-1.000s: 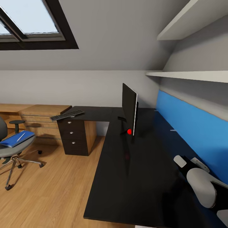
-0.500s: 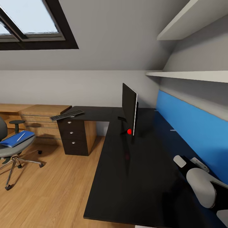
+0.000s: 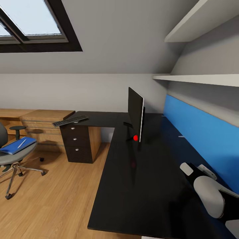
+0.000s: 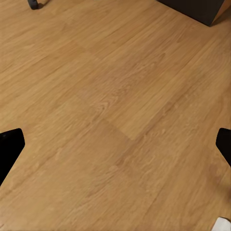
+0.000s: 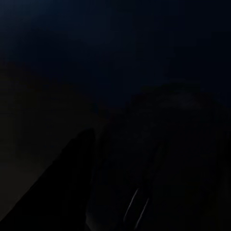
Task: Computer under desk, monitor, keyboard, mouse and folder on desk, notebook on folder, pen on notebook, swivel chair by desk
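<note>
The right pincer (image 3: 199,172) rests low over the tabletop (image 3: 146,186); I cannot tell its state. The left pincer (image 4: 115,144) is open. The keyboard (image 3: 70,120) lies far left, diagonally.

Monitor (image 3: 135,114) upright on black desk (image 3: 146,179); keyboard (image 3: 70,120) overhanging its far end.

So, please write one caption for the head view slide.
Attic bedroom: monitor and keyboard on black desk, blue folder on swivel chair.
</note>
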Robot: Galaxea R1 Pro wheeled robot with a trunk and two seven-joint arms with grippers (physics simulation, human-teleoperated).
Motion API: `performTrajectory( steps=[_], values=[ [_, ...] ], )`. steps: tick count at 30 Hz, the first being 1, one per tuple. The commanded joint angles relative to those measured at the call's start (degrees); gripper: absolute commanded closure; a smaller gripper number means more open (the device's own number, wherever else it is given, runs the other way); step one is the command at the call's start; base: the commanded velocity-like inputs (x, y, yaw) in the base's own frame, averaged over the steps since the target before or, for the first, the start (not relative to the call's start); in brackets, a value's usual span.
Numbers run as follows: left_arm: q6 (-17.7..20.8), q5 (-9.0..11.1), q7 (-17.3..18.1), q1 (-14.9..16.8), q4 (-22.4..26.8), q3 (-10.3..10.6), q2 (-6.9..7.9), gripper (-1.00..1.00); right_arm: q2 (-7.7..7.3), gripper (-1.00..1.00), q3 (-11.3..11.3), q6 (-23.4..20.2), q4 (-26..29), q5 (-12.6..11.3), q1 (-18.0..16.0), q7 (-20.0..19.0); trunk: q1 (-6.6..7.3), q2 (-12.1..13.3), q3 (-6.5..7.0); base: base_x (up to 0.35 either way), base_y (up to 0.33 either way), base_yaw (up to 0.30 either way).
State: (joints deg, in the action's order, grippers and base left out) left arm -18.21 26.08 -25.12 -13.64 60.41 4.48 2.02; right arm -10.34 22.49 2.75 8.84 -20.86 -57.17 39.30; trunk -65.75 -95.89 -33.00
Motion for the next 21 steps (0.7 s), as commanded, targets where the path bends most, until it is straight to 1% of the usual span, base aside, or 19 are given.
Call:
performTrajectory(
  steps=[1,10,11,14,17,21],
  values=[
    [-0.34,0.55,-0.28,0.01,0.06,0.27,0.09,-1.00,0.04,1.00,1.07,0.40,-0.14,-1.91,0.02,0.05,0.00,-0.02,-0.06,0.000,0.000,0.000],
    [-0.37,0.55,-0.20,0.01,0.06,0.26,0.09,-1.00,0.14,1.00,1.06,0.51,-0.14,-1.91,0.04,-0.01,0.00,-0.02,-0.06,0.000,0.000,0.000],
    [-0.40,0.55,-0.18,0.01,-0.16,0.28,0.17,-1.00,0.64,1.00,0.94,0.89,-0.13,-1.55,0.04,-0.33,0.00,-0.02,-0.06,0.000,0.000,0.000],
    [-0.42,0.57,-0.19,0.01,-0.19,0.27,0.17,-1.00,0.83,1.00,0.86,0.91,-0.11,-1.50,0.04,-0.70,0.00,-0.02,-0.06,0.000,0.000,0.000],
    [-0.42,0.55,-0.19,0.01,-0.20,0.26,0.17,-1.00,1.94,1.00,0.76,0.93,0.15,-1.29,0.04,-2.13,0.65,1.18,0.48,0.000,0.000,0.000],
    [-0.43,0.55,-0.20,0.01,-0.21,0.26,0.17,-1.00,2.74,1.00,0.68,0.92,0.26,-1.20,0.04,-3.14,1.53,2.79,1.20,0.000,0.000,0.000]
  ],
)
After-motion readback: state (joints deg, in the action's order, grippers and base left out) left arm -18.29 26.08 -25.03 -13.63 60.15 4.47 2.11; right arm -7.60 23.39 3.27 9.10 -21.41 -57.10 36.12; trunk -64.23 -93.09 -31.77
